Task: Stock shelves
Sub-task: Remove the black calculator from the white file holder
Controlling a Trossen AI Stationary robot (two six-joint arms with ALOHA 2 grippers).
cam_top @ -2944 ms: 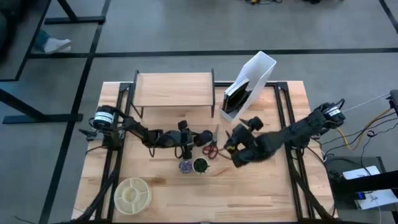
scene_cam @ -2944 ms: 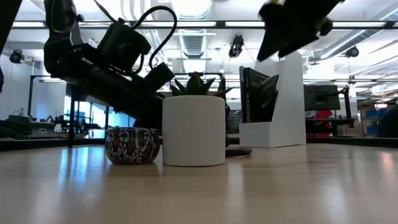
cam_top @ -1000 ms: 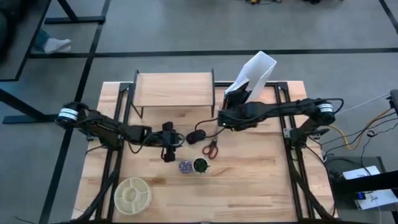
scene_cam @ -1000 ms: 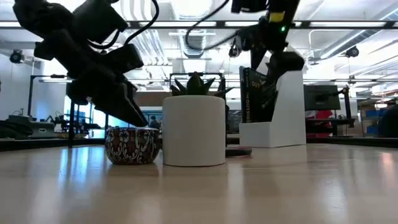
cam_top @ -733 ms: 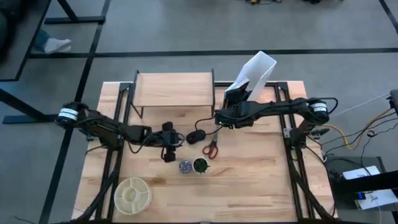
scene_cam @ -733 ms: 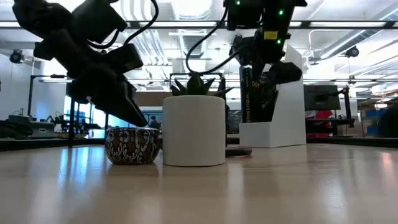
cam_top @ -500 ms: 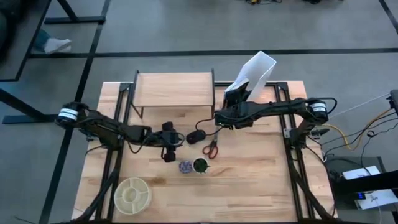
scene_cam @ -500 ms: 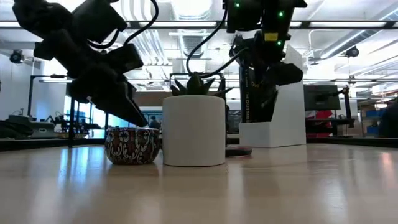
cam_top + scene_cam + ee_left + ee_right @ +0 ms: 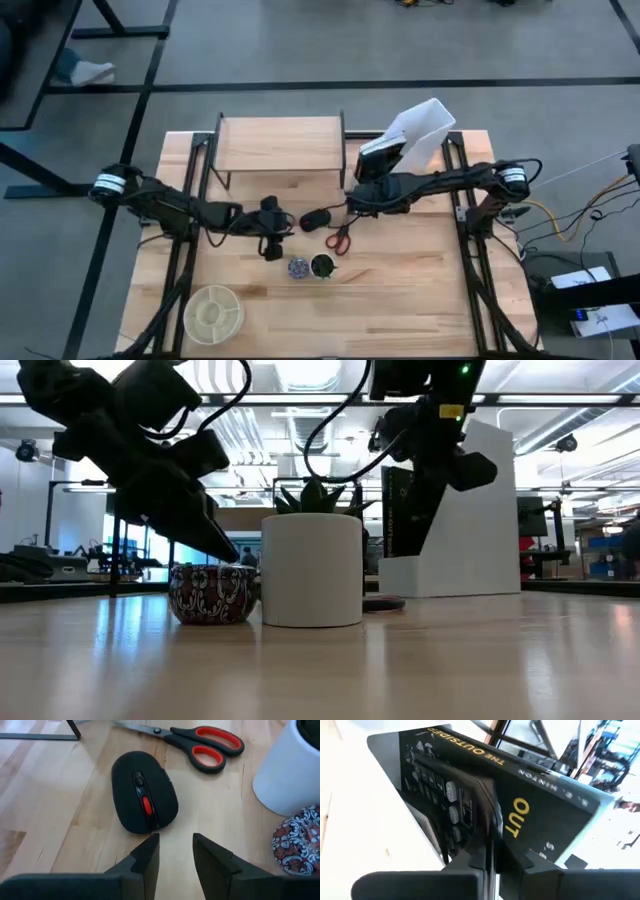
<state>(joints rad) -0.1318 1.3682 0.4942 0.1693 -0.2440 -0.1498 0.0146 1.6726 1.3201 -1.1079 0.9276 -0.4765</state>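
Note:
The shelves (image 9: 280, 143) stand at the far middle on thin black legs, the light-wood top bare. To their right a white file holder (image 9: 415, 135) holds a black book (image 9: 540, 805) and a flat black calculator (image 9: 440, 795) with grey keys. My right gripper (image 9: 495, 857) reaches into the holder's open front (image 9: 368, 185) and is shut on the calculator. My left gripper (image 9: 175, 847) hovers open, low over the table (image 9: 288, 222), just short of a black mouse (image 9: 144, 792) that lies flat on the wood. My right gripper pinches the calculator's thin edge (image 9: 491, 837) between its two fingers. The calculator stands on edge in the holder, leaning against the book. In the low view the fingers (image 9: 432, 470) come at it slanting down from above.
Red-handled scissors (image 9: 338, 238) lie right of the mouse. A white pot with a small plant (image 9: 312, 568) and a patterned tin (image 9: 212, 593) stand near the table's middle. A round cream divided dish (image 9: 212, 312) sits at the near left. Black rails run along both table sides.
The white file holder has turned: its top has swung toward the table's right edge, and in the low view it now stands more upright and looms larger. My right gripper stays at its open front. My left arm has kept still.

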